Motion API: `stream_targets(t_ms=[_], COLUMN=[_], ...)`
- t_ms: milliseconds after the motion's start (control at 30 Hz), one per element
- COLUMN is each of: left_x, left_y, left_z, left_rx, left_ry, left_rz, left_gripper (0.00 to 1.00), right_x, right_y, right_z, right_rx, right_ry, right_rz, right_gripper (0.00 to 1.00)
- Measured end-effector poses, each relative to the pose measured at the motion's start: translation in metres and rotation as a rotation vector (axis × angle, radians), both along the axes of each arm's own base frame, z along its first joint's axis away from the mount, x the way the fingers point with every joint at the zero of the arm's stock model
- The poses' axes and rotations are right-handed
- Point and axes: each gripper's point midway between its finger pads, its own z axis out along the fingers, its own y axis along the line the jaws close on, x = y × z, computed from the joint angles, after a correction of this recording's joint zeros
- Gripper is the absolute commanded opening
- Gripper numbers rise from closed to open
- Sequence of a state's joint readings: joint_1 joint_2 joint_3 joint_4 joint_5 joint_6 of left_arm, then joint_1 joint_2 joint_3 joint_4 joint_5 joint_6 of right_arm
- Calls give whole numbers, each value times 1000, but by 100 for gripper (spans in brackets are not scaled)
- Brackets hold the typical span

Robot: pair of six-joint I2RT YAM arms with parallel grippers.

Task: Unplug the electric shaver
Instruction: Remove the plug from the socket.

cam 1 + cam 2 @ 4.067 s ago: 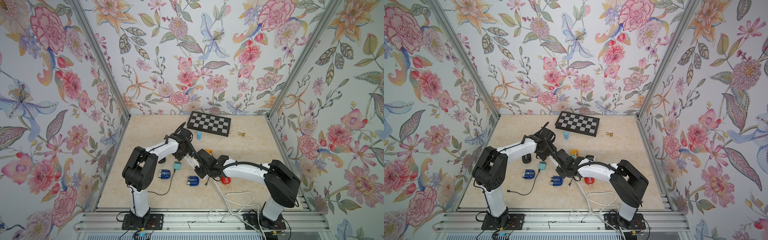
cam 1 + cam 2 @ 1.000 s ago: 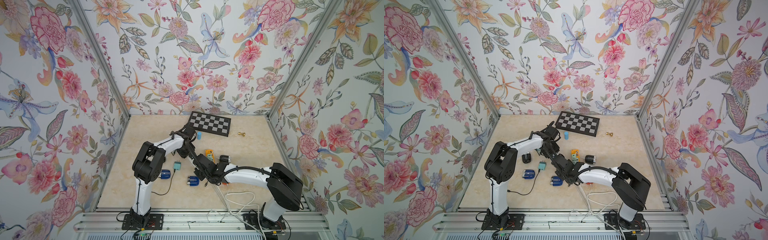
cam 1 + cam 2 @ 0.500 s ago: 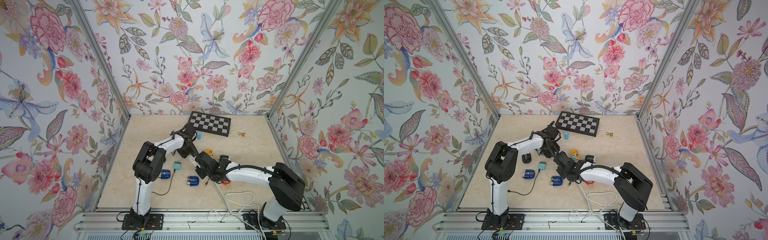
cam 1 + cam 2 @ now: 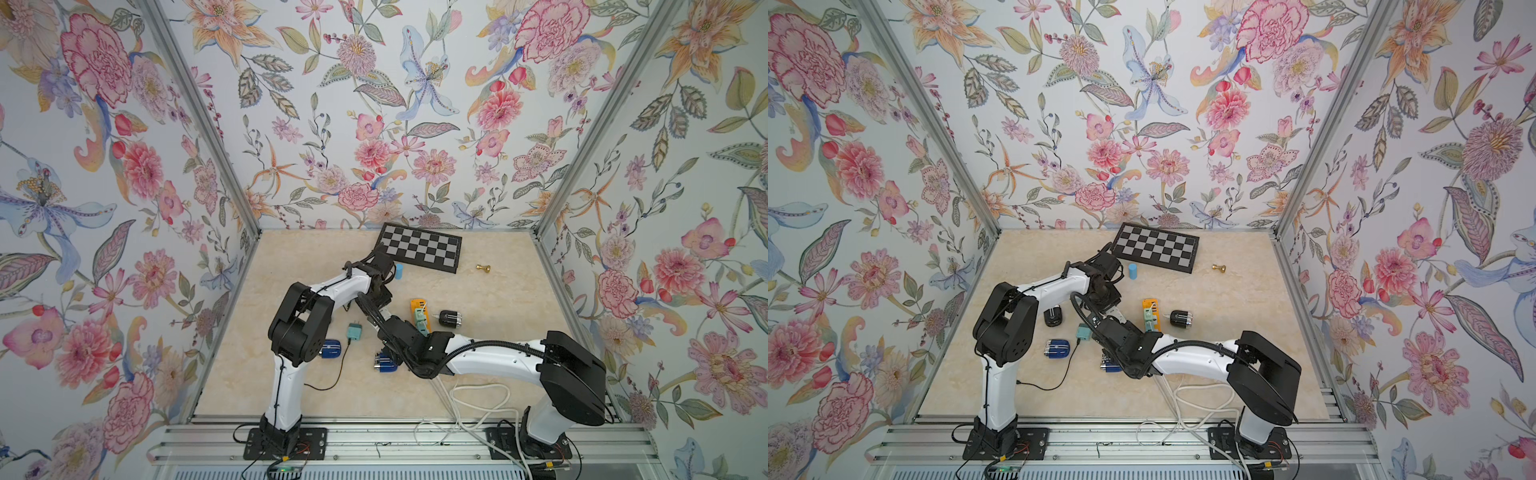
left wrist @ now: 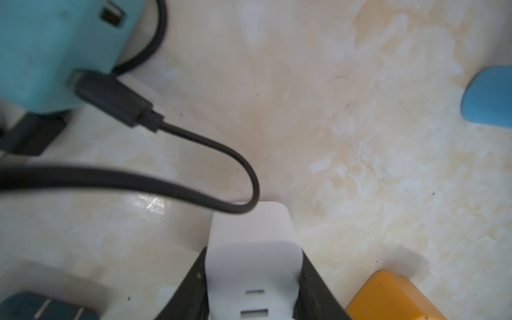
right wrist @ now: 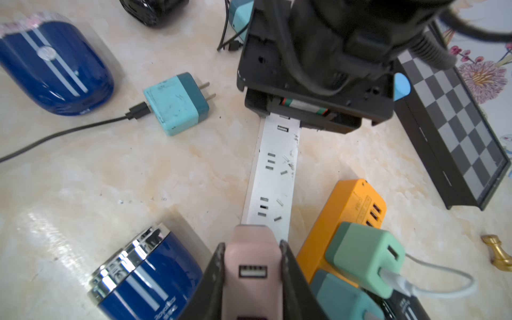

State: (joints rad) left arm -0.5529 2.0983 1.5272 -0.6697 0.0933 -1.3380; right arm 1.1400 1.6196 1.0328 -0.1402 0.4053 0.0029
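Your left claw (image 5: pixel 253 257) is clamping one end of the white power strip (image 6: pixel 273 171), while your right claw (image 6: pixel 252 249) is gripping the pink charger (image 6: pixel 252 266) pulled off and held above the strip's opposite end. The teal charger (image 6: pixel 176 104) is lying off the strip on the counter (image 6: pixel 110 180), prongs bare, with its black cable (image 6: pixel 69 130) attached. The blue shaver (image 6: pixel 52 66) is resting near that charger, and a second shaver (image 6: pixel 144 277) is lying just beside your right claw.
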Motion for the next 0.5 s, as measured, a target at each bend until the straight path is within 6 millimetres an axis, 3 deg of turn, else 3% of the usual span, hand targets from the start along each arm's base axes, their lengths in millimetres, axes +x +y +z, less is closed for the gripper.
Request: stream_targets(t_ms=[133, 233, 333, 500], left_x=[1, 3, 4, 14], left_y=[0, -1, -2, 3], left_z=[1, 2, 3, 5], left_rx=[8, 14, 24, 77], left_ry=[-6, -14, -31, -103], left_rz=[-10, -22, -39, -80], left_gripper=[14, 26, 42, 75], right_x=[-10, -19, -31, -57], right_y=[7, 9, 6, -1], right_z=[54, 80, 74, 32], right_rx=[172, 291, 344, 331], right_ry=[0, 33, 111, 276], right_rz=[66, 119, 153, 186], right_gripper=[0, 0, 0, 0])
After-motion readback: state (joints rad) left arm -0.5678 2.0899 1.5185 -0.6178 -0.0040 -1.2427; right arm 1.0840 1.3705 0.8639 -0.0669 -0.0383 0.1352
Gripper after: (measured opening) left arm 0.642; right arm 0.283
